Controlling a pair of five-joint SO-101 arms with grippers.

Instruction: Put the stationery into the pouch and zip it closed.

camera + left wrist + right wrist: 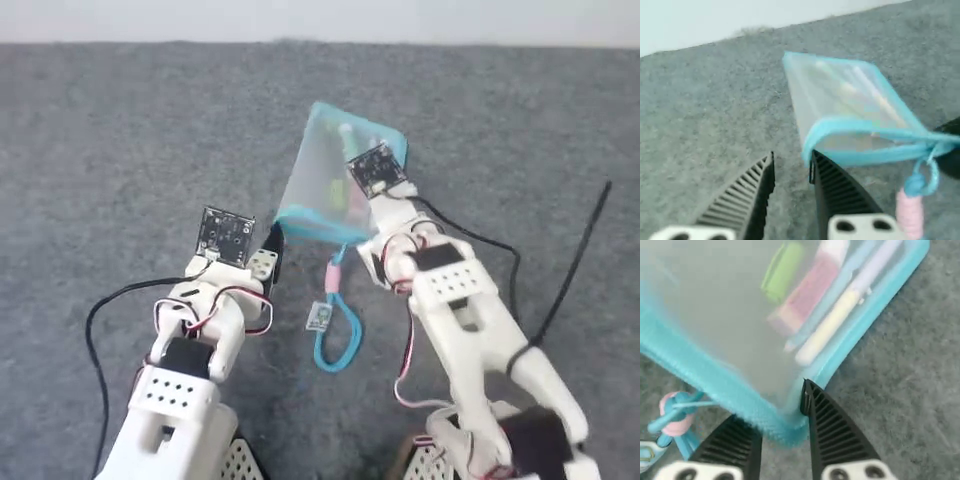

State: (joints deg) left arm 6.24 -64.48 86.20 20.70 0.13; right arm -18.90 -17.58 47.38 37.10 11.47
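Left gripper (791,160): based at 7 o'clock in high view, points toward 1 o'clock, jaws apart. Right gripper (775,410): based at 5 o'clock, points toward 11 o'clock, clamps pouch (740,315) corner.

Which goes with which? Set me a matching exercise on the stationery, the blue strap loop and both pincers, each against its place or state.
Things:
1. stationery
2. blue strap loop
3. left pincer
4. right pincer

Places or states:
A. open, nothing between its fingers
B. lying on the grey table covering
C. closed on the blue edge of the pouch
D. inside the pouch

Pairs: 1-D, 2-B, 3-A, 4-C
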